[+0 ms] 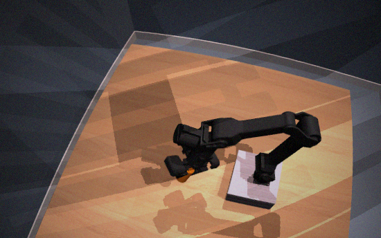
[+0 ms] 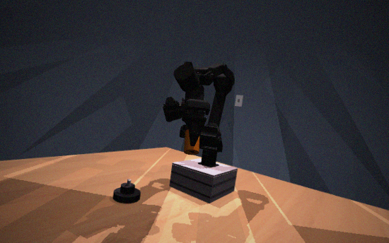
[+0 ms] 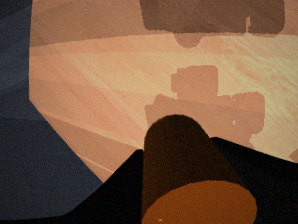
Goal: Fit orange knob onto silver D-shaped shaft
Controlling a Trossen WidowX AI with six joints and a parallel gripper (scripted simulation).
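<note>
My gripper (image 1: pixel 190 171) (image 2: pixel 193 138) (image 3: pixel 177 150) is shut on the orange knob (image 1: pixel 183 177) (image 2: pixel 192 147) (image 3: pixel 200 204) and holds it in the air, well above the table. In the exterior view the knob is nearly upright, with a dark spot at its lower end. The hole's flat side cannot be made out. The black round pedestal (image 2: pixel 126 196) stands on the table in the exterior view, left of the knob and lower in the picture, with the silver shaft (image 2: pixel 129 181) upright on top. The arm hides the pedestal in the top view. It does not show in the wrist view.
The wooden table (image 1: pixel 90 138) (image 2: pixel 85 162) (image 3: pixel 60 65) carries the arm's pale, box-shaped base (image 1: pixel 239 188) (image 2: pixel 192 180). Large shadows of the arm lie across the wood. The table's edge (image 1: pixel 350 104) runs behind the arm in the top view.
</note>
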